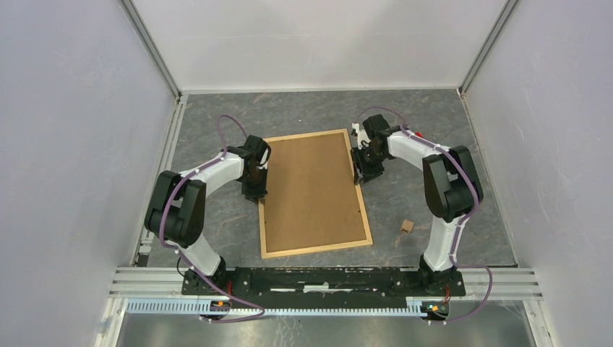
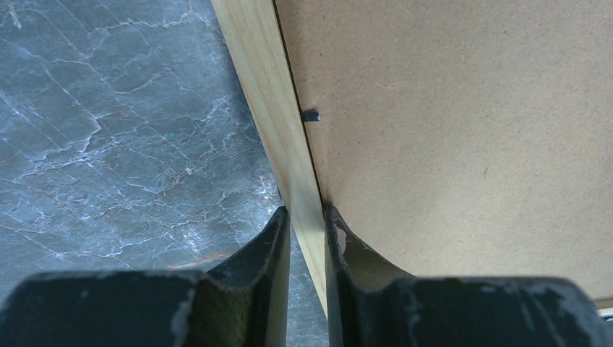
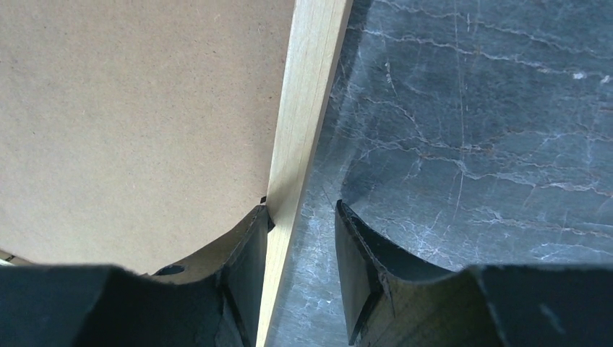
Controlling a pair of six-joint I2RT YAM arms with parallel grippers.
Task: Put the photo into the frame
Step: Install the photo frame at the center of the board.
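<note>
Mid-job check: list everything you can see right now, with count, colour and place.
frame: one, light wood rim, brown board back facing up, flat at the table's centre
clip: at least two seen, dark, at the frame's left and right rims, over the board
block: one, small, tan, on the table right of the frame
photo: none in view
table: one, grey marbled
left hand: one, black, closed on the frame's left rim
right hand: one, black, open astride the frame's right rim
</note>
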